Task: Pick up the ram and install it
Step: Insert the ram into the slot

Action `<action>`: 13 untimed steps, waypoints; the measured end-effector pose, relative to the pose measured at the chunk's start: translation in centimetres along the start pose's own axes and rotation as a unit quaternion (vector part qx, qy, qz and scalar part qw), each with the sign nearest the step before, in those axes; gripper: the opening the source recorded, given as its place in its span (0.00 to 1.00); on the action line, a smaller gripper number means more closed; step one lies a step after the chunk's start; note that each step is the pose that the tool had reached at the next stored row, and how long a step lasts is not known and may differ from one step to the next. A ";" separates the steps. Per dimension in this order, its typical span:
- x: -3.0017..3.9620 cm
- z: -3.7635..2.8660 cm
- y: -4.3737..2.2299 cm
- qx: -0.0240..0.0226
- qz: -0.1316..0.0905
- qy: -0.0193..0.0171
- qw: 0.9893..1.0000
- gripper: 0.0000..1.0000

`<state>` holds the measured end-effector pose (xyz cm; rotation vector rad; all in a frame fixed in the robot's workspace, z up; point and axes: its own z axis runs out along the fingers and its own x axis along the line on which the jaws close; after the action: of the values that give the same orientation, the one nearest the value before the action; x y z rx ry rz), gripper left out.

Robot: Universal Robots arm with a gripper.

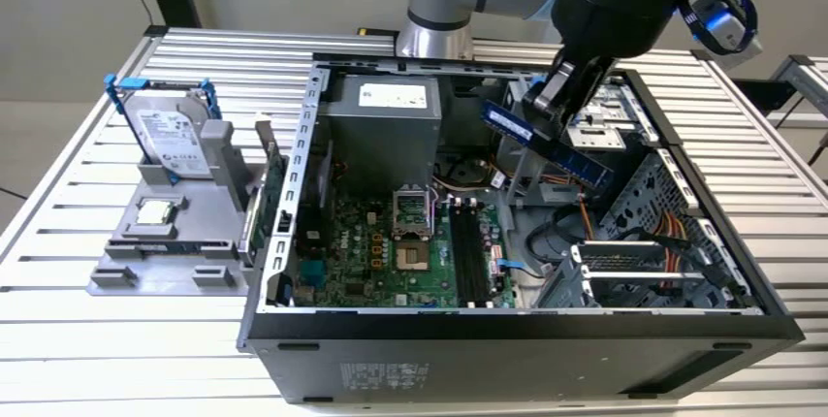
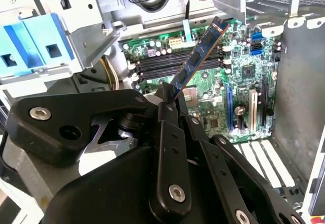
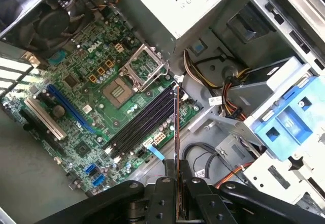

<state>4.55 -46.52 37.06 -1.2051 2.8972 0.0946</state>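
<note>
Exterior view, and we've got the ram (image 1: 576, 163) pinched near its middle by the gripper (image 1: 554, 112), fingers pressed onto its flat faces, up over the far end of the open case (image 1: 518, 325). It's a thin dark blue board with small dark chips, and its long axis slopes rather than sitting level. The long black slots (image 1: 468, 252) on the green motherboard (image 1: 375, 252) lie below, toward the exterior view's left, well apart. In the first wrist view its thin edge crosses those slots at an angle.
</note>
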 end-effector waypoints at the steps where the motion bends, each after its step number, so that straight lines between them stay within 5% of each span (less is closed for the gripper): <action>1: 0.00 0.00 0.00 0.000 0.004 0.000 1.000 0.00; 13: 0.00 0.05 0.00 0.001 0.049 -0.003 0.999 0.00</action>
<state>4.55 -46.52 37.00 -1.0599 2.9502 0.0942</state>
